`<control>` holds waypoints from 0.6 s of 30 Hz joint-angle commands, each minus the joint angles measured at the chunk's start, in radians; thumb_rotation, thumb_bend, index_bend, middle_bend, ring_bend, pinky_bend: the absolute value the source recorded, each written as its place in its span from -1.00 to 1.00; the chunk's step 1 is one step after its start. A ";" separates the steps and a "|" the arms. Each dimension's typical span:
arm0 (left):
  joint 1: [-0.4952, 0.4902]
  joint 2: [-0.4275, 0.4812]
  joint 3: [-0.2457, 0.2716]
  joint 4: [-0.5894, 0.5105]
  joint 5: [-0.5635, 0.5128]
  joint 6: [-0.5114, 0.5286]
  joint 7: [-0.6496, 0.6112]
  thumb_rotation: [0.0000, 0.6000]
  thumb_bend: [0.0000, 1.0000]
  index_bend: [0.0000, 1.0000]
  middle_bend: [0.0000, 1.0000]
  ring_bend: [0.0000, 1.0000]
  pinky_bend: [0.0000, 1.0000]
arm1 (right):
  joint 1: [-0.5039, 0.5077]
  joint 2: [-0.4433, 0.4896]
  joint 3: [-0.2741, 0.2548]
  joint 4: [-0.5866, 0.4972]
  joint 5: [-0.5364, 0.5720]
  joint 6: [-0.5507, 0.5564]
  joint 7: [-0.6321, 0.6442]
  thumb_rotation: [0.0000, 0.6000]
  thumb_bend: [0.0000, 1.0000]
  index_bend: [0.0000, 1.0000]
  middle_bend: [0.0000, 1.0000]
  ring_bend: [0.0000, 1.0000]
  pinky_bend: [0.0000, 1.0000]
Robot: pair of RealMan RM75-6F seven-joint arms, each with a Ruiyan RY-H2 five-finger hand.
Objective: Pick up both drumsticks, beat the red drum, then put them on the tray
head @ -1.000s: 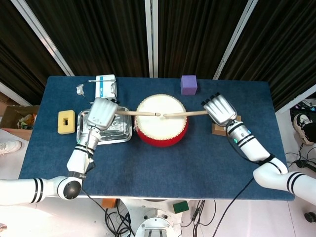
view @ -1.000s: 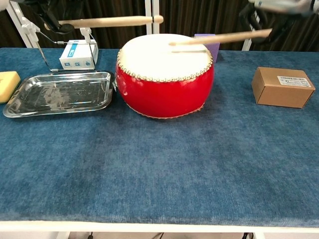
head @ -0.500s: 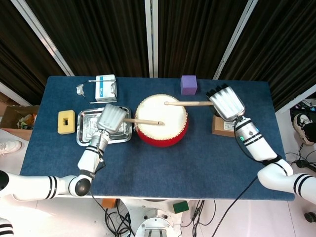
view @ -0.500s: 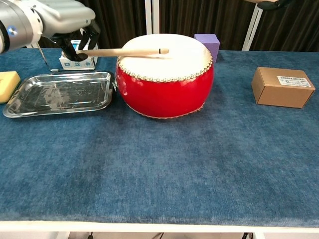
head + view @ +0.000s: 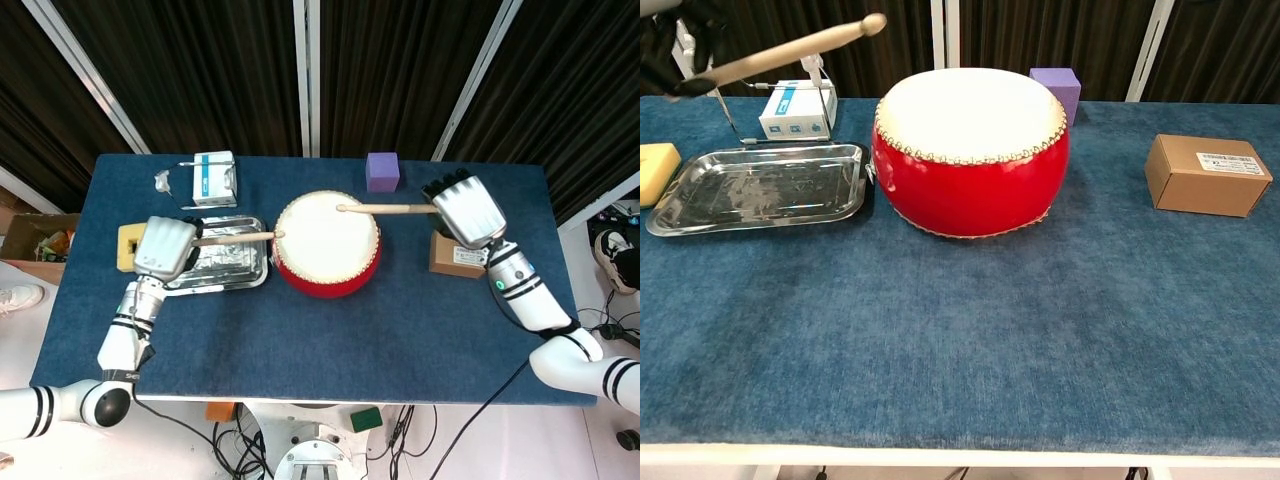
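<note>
Your left robot hand (image 5: 164, 248) gripped one drumstick (image 5: 236, 238) above the tray (image 5: 250, 270), its tip raised and reaching the left rim of the red drum (image 5: 327, 262). Your right robot hand (image 5: 465, 210) held the other drumstick (image 5: 385, 209) over the drumhead, level, tip pointing left. The drum sat mid-counter (image 5: 340, 330), just right of the tray, with a cardboard box (image 5: 1208, 175) further right.

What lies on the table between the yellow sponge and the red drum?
The metal tray lies between the yellow sponge and the red drum; the chest view shows it plainly. In the head view the left hand hangs over it.
</note>
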 commanded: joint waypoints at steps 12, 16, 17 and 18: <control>0.004 -0.216 0.026 0.403 -0.083 -0.240 -0.050 1.00 0.24 0.31 0.33 0.24 0.36 | -0.092 0.071 -0.034 -0.090 -0.072 0.103 0.046 1.00 0.80 0.77 0.50 -0.01 0.04; -0.004 -0.244 0.019 0.452 -0.099 -0.260 -0.031 1.00 0.24 0.30 0.32 0.23 0.36 | -0.102 0.067 -0.043 -0.090 -0.077 0.105 0.041 1.00 0.80 0.77 0.50 -0.01 0.04; -0.004 -0.249 0.017 0.461 -0.105 -0.264 -0.028 1.00 0.24 0.30 0.32 0.22 0.36 | -0.105 0.066 -0.044 -0.090 -0.078 0.105 0.041 1.00 0.80 0.77 0.50 -0.01 0.04; -0.003 -0.251 0.015 0.465 -0.110 -0.268 -0.027 1.00 0.23 0.28 0.29 0.20 0.36 | -0.106 0.065 -0.045 -0.088 -0.078 0.104 0.041 1.00 0.80 0.77 0.50 -0.01 0.04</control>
